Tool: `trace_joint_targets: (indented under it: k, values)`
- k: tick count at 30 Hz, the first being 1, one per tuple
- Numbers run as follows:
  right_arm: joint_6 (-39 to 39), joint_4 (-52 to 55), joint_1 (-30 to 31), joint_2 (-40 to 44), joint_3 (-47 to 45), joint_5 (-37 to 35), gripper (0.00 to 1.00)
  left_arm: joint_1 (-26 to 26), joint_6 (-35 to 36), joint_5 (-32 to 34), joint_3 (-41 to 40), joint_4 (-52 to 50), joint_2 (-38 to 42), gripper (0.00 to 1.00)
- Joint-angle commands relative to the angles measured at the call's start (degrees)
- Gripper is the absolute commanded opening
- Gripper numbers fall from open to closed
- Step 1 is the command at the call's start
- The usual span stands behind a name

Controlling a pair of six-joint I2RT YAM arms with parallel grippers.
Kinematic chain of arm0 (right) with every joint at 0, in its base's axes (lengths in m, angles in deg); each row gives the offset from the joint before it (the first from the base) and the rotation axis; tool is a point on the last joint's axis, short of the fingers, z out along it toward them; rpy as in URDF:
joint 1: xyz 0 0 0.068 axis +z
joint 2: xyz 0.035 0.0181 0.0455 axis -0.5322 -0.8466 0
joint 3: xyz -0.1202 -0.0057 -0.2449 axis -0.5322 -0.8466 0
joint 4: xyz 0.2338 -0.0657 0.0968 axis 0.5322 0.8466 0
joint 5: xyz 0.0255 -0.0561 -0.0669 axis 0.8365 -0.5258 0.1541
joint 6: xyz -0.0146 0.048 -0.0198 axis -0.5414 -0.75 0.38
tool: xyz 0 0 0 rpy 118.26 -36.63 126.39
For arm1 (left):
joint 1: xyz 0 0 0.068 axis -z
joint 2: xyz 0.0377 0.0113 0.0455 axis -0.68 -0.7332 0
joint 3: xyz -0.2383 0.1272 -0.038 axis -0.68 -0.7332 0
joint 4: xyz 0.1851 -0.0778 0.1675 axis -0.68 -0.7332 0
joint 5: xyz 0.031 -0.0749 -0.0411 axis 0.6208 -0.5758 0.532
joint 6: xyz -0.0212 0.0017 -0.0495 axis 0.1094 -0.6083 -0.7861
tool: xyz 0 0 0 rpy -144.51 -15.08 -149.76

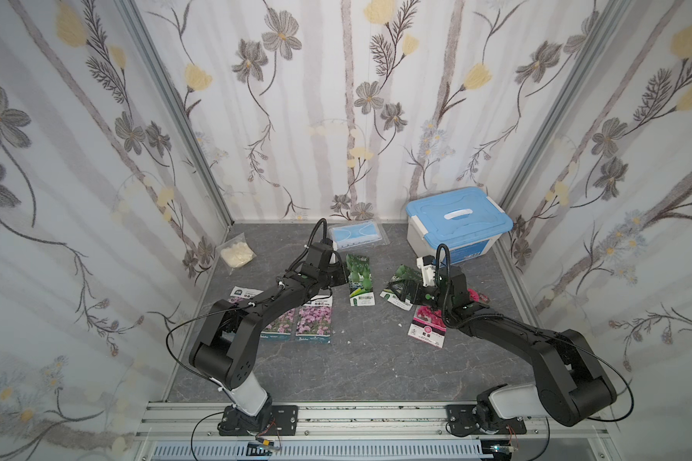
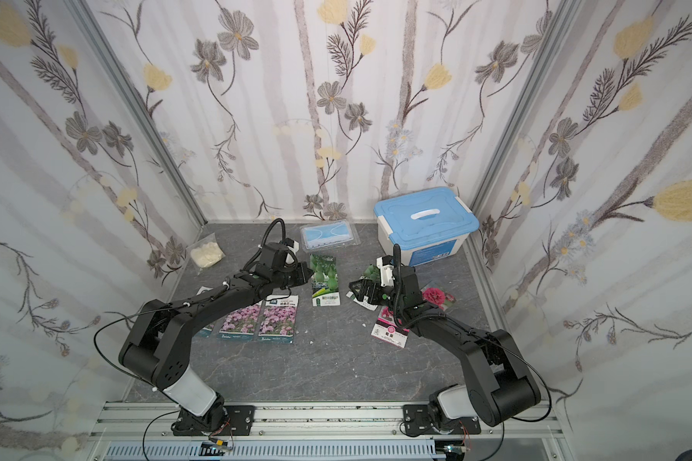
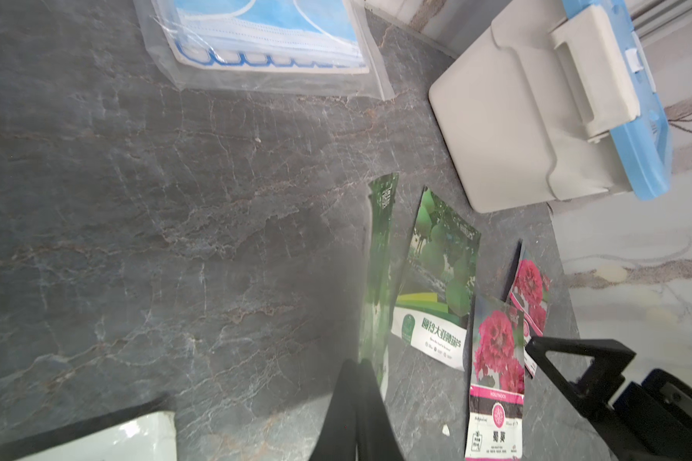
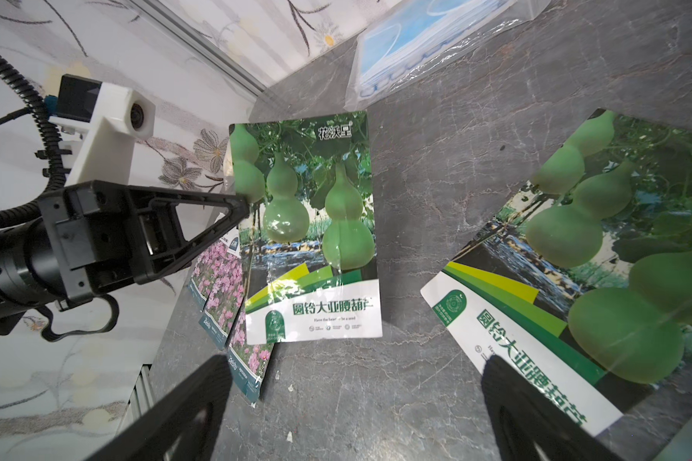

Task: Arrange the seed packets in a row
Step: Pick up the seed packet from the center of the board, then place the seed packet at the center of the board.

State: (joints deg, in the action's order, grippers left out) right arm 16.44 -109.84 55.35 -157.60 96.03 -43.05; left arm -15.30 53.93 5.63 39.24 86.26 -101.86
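My left gripper [image 1: 342, 275] [image 3: 356, 365] is shut on the side edge of a green gourd seed packet [image 1: 361, 281] [image 4: 308, 223], which it holds partly raised off the tabletop. My right gripper [image 1: 396, 289] [image 4: 356, 379] stands open, low over a second gourd packet [image 4: 596, 247] that lies askew; one finger is over its white band. Two purple-flower packets [image 1: 314, 319] [image 1: 280, 323] lie side by side at the left, and a third [image 1: 242, 295] is mostly hidden under my left arm. Two red-bloom packets [image 1: 428, 327] [image 1: 476, 297] lie at the right, partly under my right arm.
A white box with a blue lid [image 1: 456, 227] stands at the back right. A clear bag with a blue face mask [image 1: 358, 235] lies at the back middle, and a small bag of cream stuff [image 1: 236, 253] at the back left. Papered walls close three sides.
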Motion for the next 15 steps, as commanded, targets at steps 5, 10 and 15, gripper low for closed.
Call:
trace_joint_targets:
  k: [5, 10, 15]
  values:
    - [1.11, -1.39, 0.04, 0.63, -0.55, 0.01, 0.99, 2.71, 1.54, -1.51, -2.37, -8.05, 3.41, 0.0]
    - [0.95, -1.7, 0.01, 0.44, -0.67, -0.04, 0.99, 3.91, -0.19, -0.13, -6.53, -8.4, 5.09, 0.0]
    - [0.92, -1.46, 0.09, 0.17, -0.66, 0.02, 0.99, 5.21, -2.7, 1.53, -10.12, -7.78, 5.43, 0.0]
